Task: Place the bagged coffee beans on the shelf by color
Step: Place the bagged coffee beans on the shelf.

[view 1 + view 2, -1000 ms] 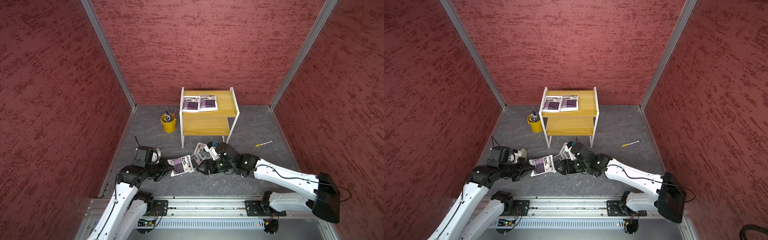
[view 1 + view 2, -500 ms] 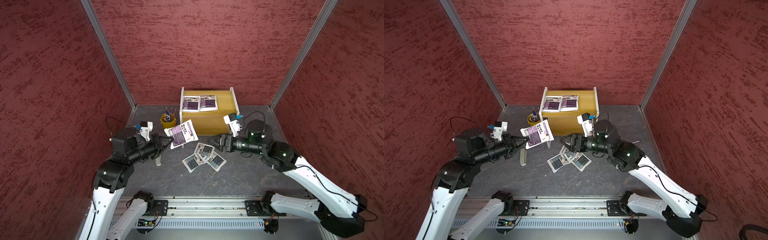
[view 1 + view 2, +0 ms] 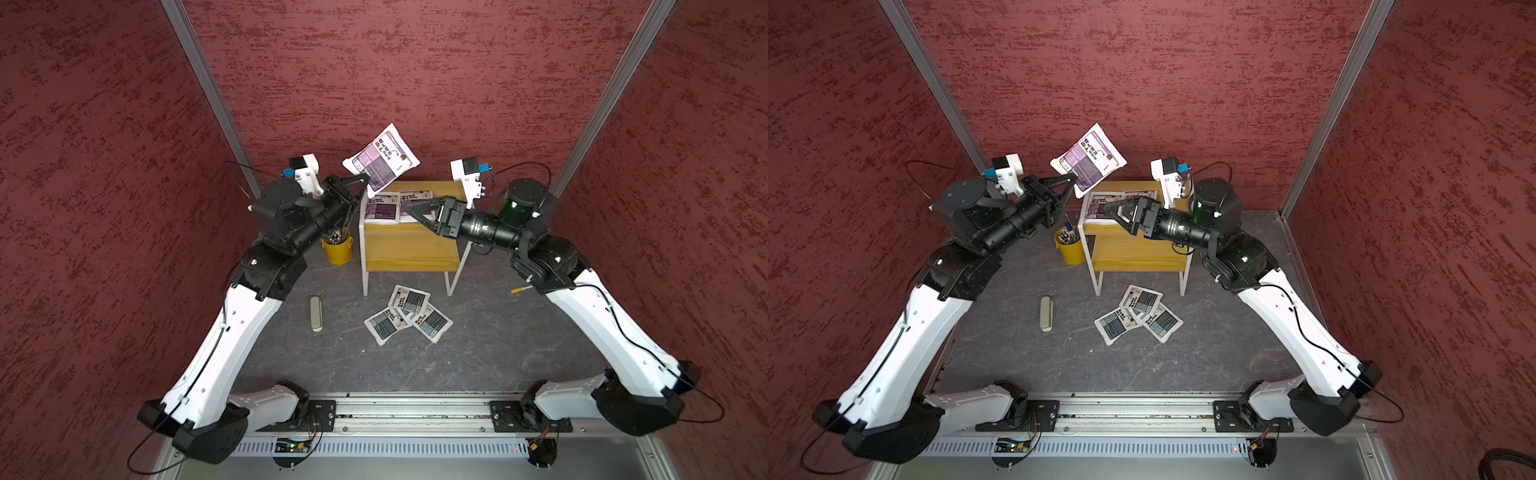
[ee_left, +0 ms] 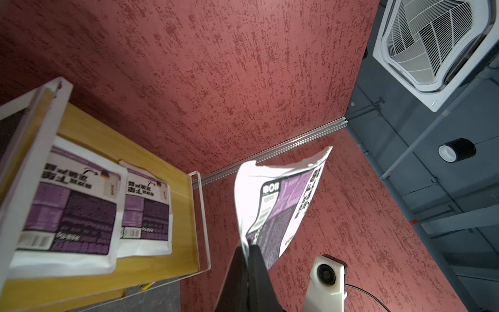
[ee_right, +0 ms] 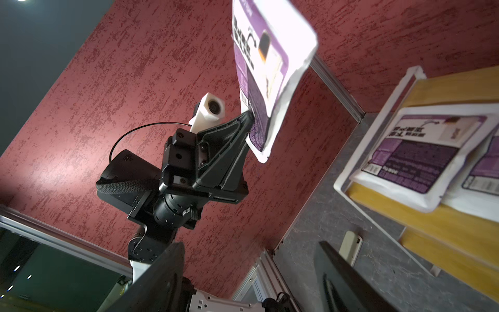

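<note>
Left end effector (image 3: 365, 188): pinching the lower corner of a purple-label coffee pouch (image 3: 381, 160), now raised higher than half a second ago, tilted above the shelf (image 3: 411, 249).
Right end effector (image 3: 417, 216): spread, empty, now over the upper tier.
Upper tier: two purple pouches (image 3: 380, 210).
Counter (image 3: 478, 353): three blue-grey pouches (image 3: 409, 318), overlapping, unmoved.

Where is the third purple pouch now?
In both top views the purple pouch is raised in the left gripper, near the shelf's left end, higher than two others on top.
</note>
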Action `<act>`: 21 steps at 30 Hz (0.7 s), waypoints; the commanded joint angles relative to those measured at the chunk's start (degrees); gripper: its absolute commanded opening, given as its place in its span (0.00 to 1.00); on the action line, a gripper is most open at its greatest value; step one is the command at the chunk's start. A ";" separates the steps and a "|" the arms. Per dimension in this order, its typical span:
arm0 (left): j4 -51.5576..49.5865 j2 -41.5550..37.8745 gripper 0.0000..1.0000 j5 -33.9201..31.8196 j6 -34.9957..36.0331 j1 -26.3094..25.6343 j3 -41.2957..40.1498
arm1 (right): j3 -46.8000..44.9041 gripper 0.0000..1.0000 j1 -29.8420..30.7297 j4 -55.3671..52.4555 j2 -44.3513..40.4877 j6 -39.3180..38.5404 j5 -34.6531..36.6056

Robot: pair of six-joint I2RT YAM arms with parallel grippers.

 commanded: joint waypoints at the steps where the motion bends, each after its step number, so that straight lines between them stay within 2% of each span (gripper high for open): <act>1: 5.47 2.80 0.03 -4.02 -0.84 -1.94 3.43 | 3.72 0.79 -2.43 3.36 1.00 0.17 -3.54; 13: 8.39 8.03 0.03 -6.95 -2.98 -4.81 5.27 | 0.89 0.77 -6.29 16.46 3.71 4.66 -6.21; 21: 9.65 8.28 0.03 -8.13 -4.01 -6.75 4.69 | -0.25 0.75 -6.47 19.88 6.71 6.37 -5.46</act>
